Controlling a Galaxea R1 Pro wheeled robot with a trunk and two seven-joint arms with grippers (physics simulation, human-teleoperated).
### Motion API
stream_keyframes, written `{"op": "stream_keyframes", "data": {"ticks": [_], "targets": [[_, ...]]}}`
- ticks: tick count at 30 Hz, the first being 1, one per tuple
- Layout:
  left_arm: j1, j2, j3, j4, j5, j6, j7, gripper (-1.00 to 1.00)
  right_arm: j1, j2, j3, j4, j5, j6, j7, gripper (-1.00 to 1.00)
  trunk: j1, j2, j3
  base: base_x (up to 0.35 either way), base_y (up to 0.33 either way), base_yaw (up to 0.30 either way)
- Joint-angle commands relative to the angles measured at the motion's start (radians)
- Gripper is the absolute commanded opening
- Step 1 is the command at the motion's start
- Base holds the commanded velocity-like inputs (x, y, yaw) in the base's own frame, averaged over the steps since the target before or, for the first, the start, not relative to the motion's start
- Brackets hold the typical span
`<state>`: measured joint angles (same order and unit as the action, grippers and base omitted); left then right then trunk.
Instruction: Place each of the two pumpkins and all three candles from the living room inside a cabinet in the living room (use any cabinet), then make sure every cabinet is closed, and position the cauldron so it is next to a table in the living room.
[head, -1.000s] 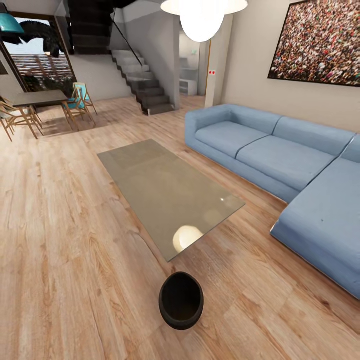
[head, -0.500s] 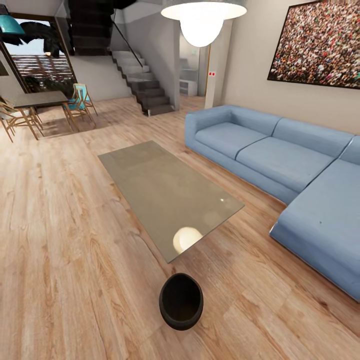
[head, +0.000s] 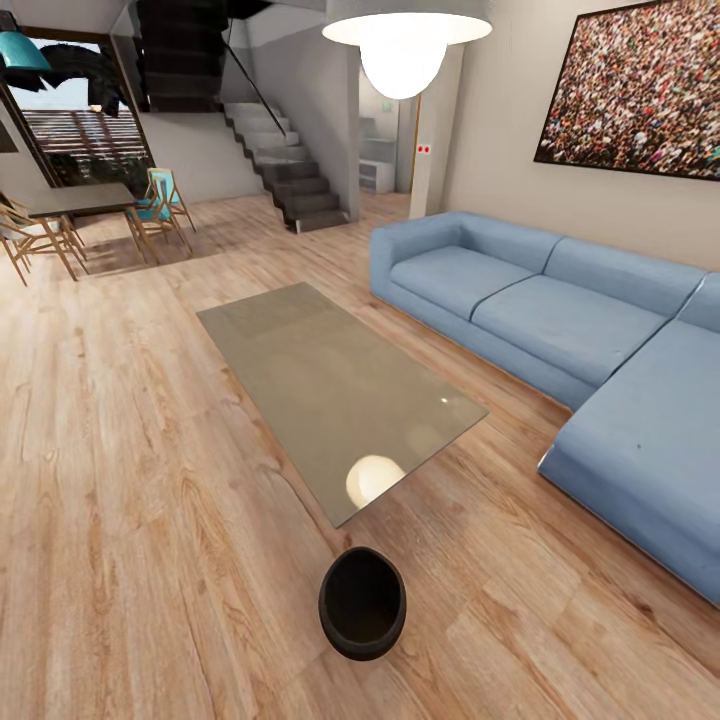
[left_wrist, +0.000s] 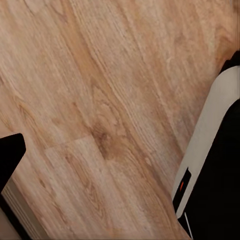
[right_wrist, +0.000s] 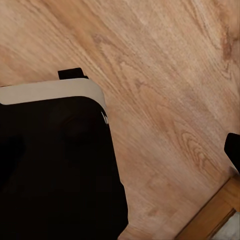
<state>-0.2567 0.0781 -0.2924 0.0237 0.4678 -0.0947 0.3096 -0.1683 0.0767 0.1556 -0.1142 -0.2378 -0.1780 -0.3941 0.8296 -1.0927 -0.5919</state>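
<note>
Fingers' state on either arm I cannot tell; cauldron (head: 362, 602) sits just beside the glass coffee table (head: 340, 385), so leave it undisturbed.

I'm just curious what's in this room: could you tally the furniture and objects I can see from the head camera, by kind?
Cauldron: 1
Glass coffee table: 1
Blue sofa: 1
Dining table: 1
Wall picture: 1
White hanging lamp: 1
Staircase: 1
Total: 7; the chairs by the dining table are too crowded to count.
</note>
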Motion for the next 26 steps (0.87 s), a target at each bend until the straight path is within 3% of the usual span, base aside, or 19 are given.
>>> {"op": "stream_keyframes", "data": {"ticks": [1,6,26], "targets": [[-0.001,-0.002,-0.008,0.002,0.009,-0.005,0.001,1.00,-0.001,0.000,0.008,0.001,-0.011,-0.004,-0.003,1.00,0.000,-0.001,-0.001,0.000,0.000,0.000],[-0.001,-0.023,-0.008,0.002,0.011,-0.008,0.003,1.00,0.001,0.001,0.010,0.002,-0.010,-0.003,-0.003,1.00,0.000,-0.001,-0.001,0.000,0.000,0.000],[-0.001,-0.026,-0.008,0.002,0.011,-0.010,0.003,1.00,0.001,0.002,0.010,0.065,-0.014,-0.003,-0.003,1.00,0.000,-0.001,-0.001,0.000,0.000,0.000]]}}
